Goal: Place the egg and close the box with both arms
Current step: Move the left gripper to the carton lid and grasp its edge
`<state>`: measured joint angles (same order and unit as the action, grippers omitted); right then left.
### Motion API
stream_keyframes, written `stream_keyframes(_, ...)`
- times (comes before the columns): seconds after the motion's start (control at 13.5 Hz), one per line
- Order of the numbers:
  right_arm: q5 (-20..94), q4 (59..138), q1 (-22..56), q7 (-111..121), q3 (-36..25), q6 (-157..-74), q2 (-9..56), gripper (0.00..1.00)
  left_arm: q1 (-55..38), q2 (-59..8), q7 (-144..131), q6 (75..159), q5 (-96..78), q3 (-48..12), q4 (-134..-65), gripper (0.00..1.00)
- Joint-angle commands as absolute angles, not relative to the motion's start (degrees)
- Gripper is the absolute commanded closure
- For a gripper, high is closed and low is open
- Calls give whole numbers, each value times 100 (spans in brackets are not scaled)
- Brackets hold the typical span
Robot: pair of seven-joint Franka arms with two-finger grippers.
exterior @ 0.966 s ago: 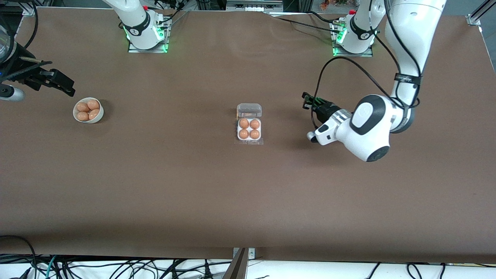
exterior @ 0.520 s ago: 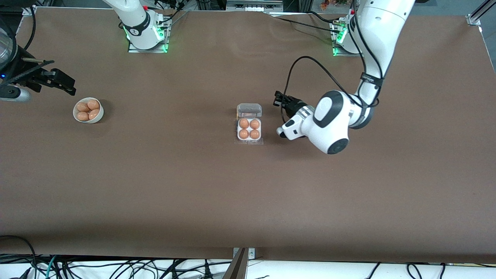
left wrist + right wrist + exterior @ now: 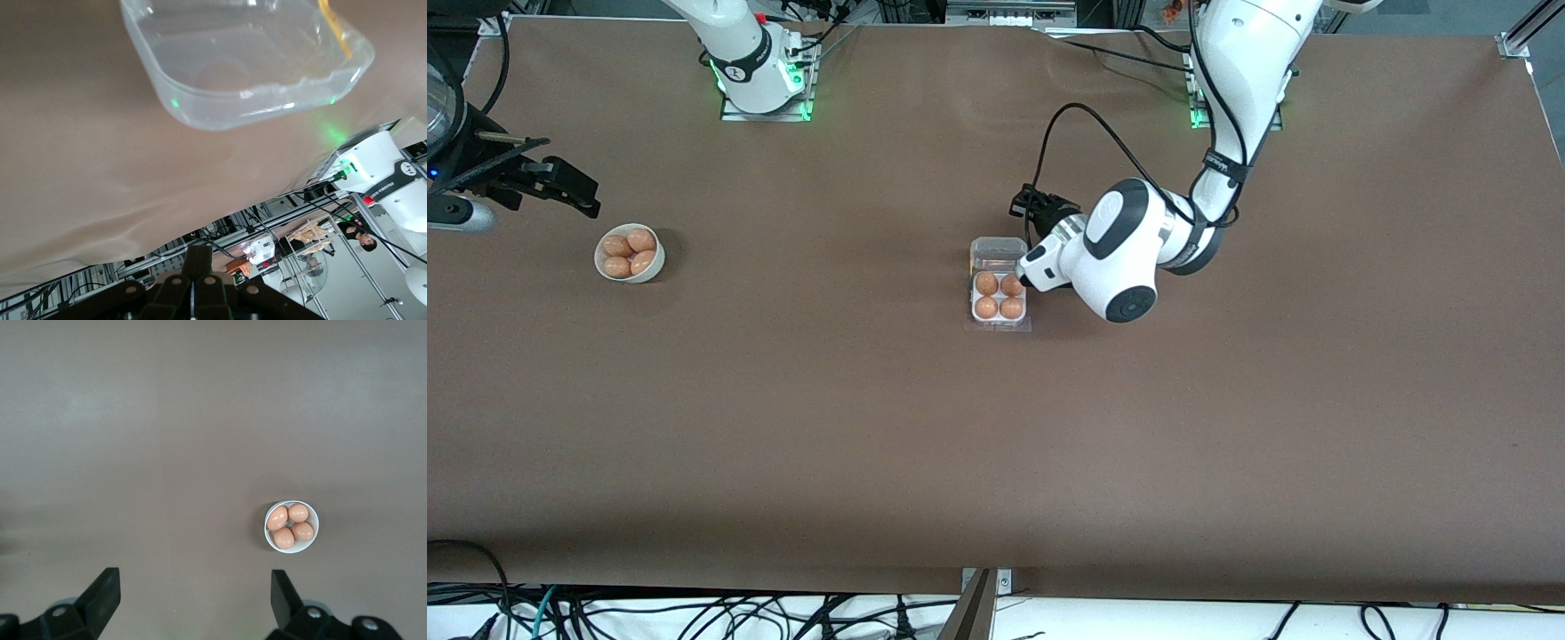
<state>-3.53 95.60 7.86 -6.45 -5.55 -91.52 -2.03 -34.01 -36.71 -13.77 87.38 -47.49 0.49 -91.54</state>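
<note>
Box (image 3: 999, 286): small four-cell carton, white tray, clear hinged lid. It sits at mid-table, between the two arms' ends. The lid (image 3: 999, 252) stands open on the edge of the tray farther from the front camera. All four cells are filled with tan-orange eggs. The egg (image 3: 1011, 285) in the cell toward the left arm's end and next to the lid is partly covered by the left arm's wrist.

Left gripper (image 3: 1037, 204): held above the table near the box, at the lid's corner toward the left arm's end of the table. Its black body shows, and the fingers are together. The left wrist view shows the clear lid (image 3: 247, 63) close up against the brown table (image 3: 87, 167).

Right gripper (image 3: 574, 188): raised over the table at the right arm's end, close to the bowl. Its fingers (image 3: 100, 593) stand wide apart with nothing between them. This arm waits.

Bowl (image 3: 655, 263): round, white, on the table toward the right arm's end, well apart from the box. It holds four more eggs (image 3: 630, 253) of the same colour. The right wrist view shows it from above (image 3: 313, 537).
</note>
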Motion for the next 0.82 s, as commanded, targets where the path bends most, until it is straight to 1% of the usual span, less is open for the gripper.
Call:
stream_keyframes(0.0, -272, 9607, 738, -606, -536, -9176, -325, 0, -3629, -3753, -1512, 8832, -4948, 132, -9088, 100)
stream_keyframes(0.3, -273, 9484, 738, -554, -536, -9158, -229, 0, -3972, -3946, -1713, 9307, -4948, 132, -9088, 100)
stream_keyframes(0.74, -272, 9475, 738, -562, -536, -9088, -220, 0, -4069, -3964, -1828, 9360, -4878, 149, -9053, 100)
